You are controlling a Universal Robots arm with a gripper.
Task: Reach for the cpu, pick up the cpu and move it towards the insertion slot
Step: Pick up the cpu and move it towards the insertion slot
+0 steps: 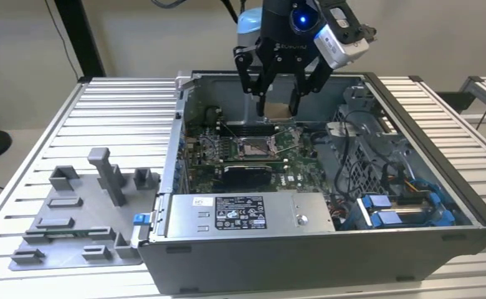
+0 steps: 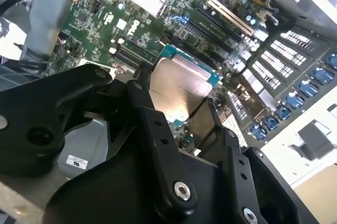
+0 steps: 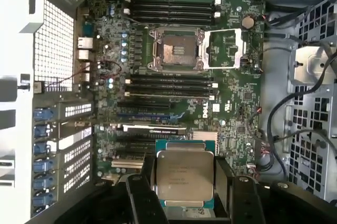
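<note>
First wrist view shows the black gripper (image 3: 184, 195) clamped on the thin square silvery cpu (image 3: 185, 177), held above the green board (carry step, I judge), well apart from the silver-framed insertion slot (image 3: 176, 50); lining up squarely over it matters next.

Slatted metal table (image 1: 118, 106), pale grey ribs running across. Open computer case (image 1: 326, 249) lies on its side on it, toward the exterior view's right. Grey plastic fixture tray (image 1: 68, 246) with posts and blocks sits just beside the case, to its left.
</note>
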